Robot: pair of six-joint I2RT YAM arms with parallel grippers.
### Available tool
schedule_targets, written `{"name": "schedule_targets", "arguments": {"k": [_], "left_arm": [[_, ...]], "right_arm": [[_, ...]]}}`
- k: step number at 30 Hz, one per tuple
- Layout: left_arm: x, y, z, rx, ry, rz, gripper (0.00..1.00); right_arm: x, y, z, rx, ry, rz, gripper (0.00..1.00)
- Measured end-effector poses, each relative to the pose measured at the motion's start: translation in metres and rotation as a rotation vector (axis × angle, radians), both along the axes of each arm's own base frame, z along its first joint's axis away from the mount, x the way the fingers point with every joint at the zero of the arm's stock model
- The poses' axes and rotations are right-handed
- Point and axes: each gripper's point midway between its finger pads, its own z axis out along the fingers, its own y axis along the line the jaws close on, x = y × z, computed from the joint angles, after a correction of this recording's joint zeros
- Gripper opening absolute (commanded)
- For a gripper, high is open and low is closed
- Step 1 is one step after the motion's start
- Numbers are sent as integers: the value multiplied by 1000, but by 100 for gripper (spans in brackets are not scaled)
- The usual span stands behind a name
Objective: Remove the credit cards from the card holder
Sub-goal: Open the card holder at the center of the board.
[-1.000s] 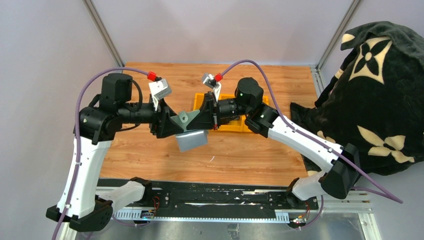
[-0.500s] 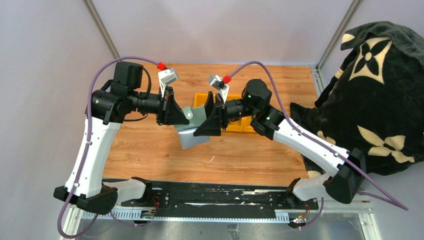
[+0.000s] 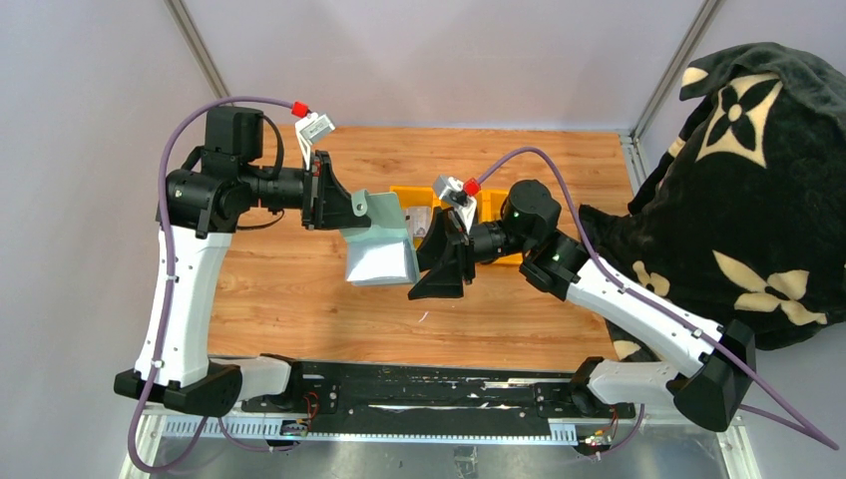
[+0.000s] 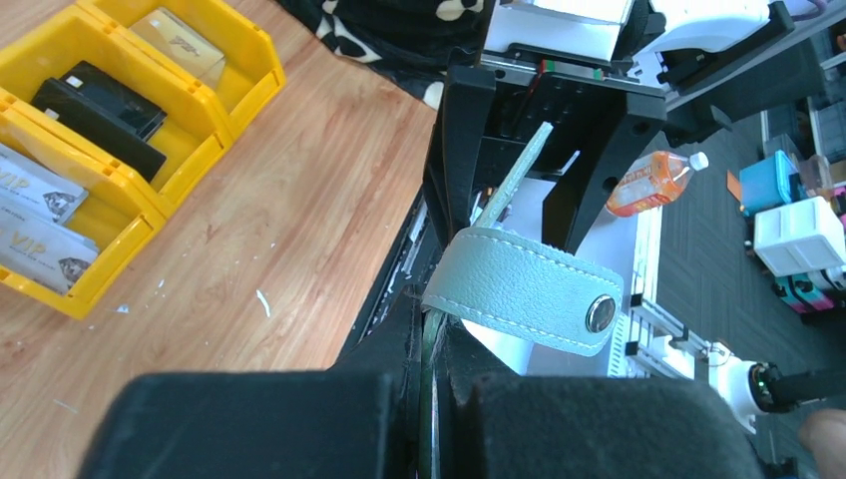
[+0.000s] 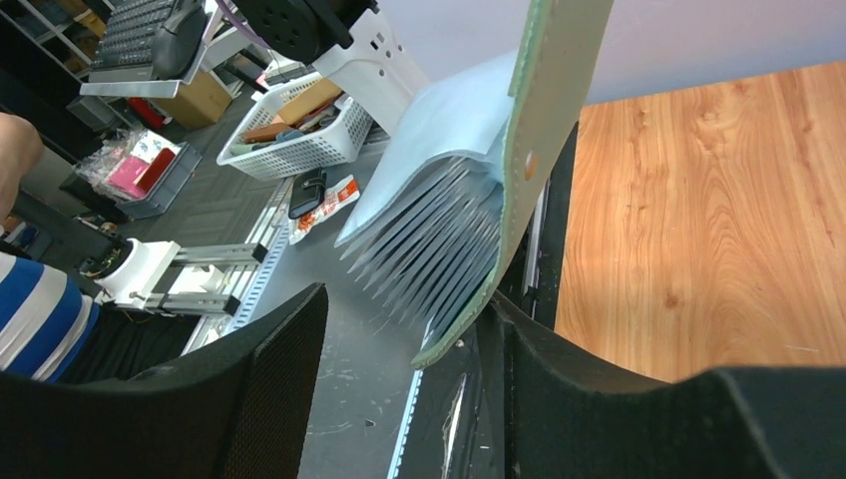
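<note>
Top cam first: one card holder (image 3: 380, 249), two grippers and one yellow bin (image 3: 409, 192) on the table (image 3: 299, 289). My left gripper (image 3: 354, 212) is clamped on the holder's green cover and has it up in the air over the middle of the table, just in front of the bin. The accordion pockets fan out toward the near edge. My right gripper (image 3: 440, 271) sits just to the right of it with its jaws spread, gripping nothing. There's also a black flowered blanket (image 3: 758, 200) heaped off to the right.

Left wrist cam: the left gripper (image 4: 431, 399) is squeezed tight on the holder's edge, and the holder's strap (image 4: 524, 292) with its snap curls over right in front of the lens. The bin (image 4: 239, 95) has three compartments, and I count at least five credit cards (image 4: 100, 105) lying flat in it: one tan card (image 4: 180, 35), two black and two silver cards (image 4: 35, 215) marked VIP.

Right wrist cam: the holder (image 5: 469, 230) hangs with its cover running steeply from top to bottom. The pockets splay out to the lower left, and the bottom corner dips into the gap of the wide-open right gripper (image 5: 409, 304). I can't tell if any cards are left in the pockets.
</note>
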Motion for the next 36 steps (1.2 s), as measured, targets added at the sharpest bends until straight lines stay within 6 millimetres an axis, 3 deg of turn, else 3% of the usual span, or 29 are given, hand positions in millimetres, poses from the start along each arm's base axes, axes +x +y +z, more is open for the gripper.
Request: {"name": "schedule_targets", "arguments": {"k": [11, 15, 23, 27, 31, 36], "left_arm": [[2, 0, 1, -5, 10, 10, 0], [3, 0, 2, -6, 3, 12, 0], [1, 0, -1, -8, 7, 8, 0], [-1, 1, -5, -6, 19, 4, 0], [-4, 1, -11, -8, 38, -4, 0], [-6, 0, -13, -12, 51, -15, 0]], "right_arm": [[20, 10, -8, -55, 28, -94, 44], [32, 14, -9, -68, 40, -162, 46], [58, 18, -1, -59, 63, -310, 61], [62, 21, 5, -36, 83, -330, 61], [64, 26, 13, 5, 98, -317, 54], [64, 34, 18, 29, 130, -281, 30]]}}
